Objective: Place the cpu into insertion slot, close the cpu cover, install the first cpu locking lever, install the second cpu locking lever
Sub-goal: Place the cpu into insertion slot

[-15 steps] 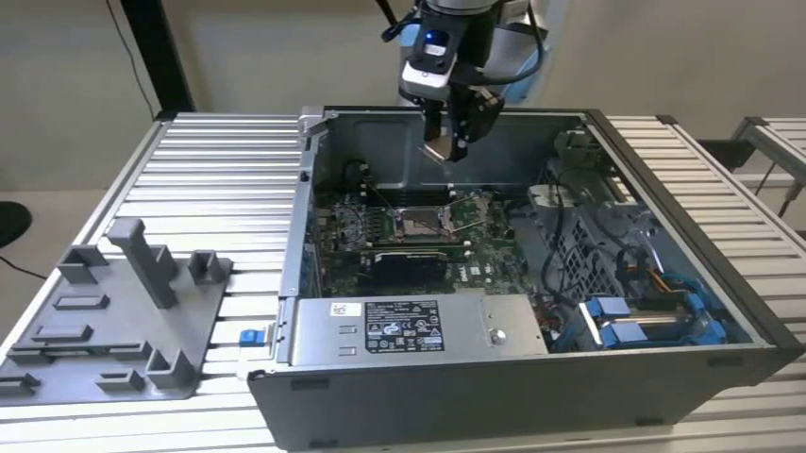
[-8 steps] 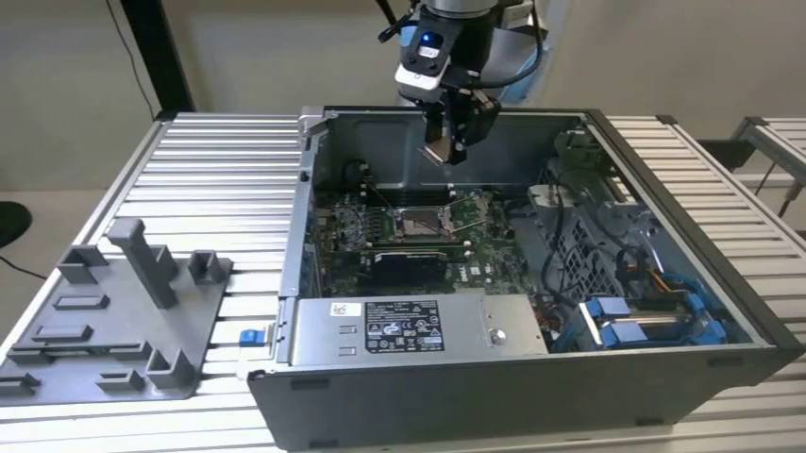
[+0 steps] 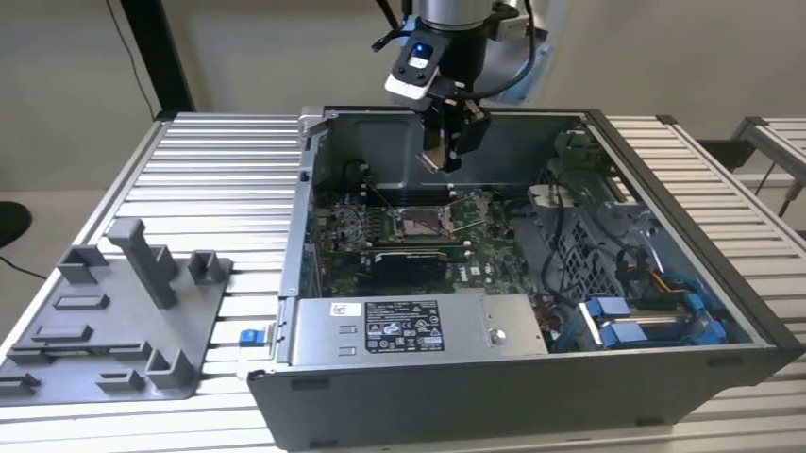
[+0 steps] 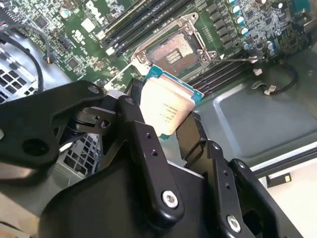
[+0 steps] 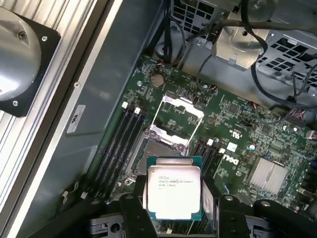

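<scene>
My gripper hangs above the open grey computer case, shut on the cpu. The cpu is a flat square chip with a silver face and a green edge, pinched by two sides between the black fingers. In both wrist views it sits tilted in the air, apart from the board. Below it lies the insertion slot on the green motherboard, its dark contact field bare. The cpu cover, a thin silver frame, stands swung open beside the slot. A thin locking lever sticks out next to the slot.
Long black memory slots flank the socket. The case wall rises close behind the gripper. A power supply fills the case front, cables and blue parts the exterior view's right. A grey fixture tray lies on the ribbed table.
</scene>
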Robot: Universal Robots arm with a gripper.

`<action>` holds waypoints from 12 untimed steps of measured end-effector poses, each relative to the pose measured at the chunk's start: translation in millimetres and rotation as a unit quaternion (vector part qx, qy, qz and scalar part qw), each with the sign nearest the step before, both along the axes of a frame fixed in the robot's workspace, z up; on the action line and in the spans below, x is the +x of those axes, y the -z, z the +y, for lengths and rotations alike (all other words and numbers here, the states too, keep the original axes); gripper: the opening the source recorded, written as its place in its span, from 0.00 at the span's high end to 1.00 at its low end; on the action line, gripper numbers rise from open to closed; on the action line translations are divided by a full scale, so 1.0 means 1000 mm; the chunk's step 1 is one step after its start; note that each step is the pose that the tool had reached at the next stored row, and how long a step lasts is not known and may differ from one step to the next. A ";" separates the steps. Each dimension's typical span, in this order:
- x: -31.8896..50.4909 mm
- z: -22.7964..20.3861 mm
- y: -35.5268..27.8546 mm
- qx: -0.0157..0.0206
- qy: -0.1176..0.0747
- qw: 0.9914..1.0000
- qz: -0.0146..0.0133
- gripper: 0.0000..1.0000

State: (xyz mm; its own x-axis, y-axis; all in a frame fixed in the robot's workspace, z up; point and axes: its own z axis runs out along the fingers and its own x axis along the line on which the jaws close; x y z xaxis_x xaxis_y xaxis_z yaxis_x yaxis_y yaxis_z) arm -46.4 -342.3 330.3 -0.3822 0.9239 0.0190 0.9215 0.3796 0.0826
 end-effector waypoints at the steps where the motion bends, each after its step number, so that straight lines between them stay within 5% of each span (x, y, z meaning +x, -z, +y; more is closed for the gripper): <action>1: -0.0004 0.0002 0.0011 0.000 0.004 1.000 0.000 1.00; 12: -0.0044 0.0013 0.0127 0.000 0.057 0.998 0.000 1.00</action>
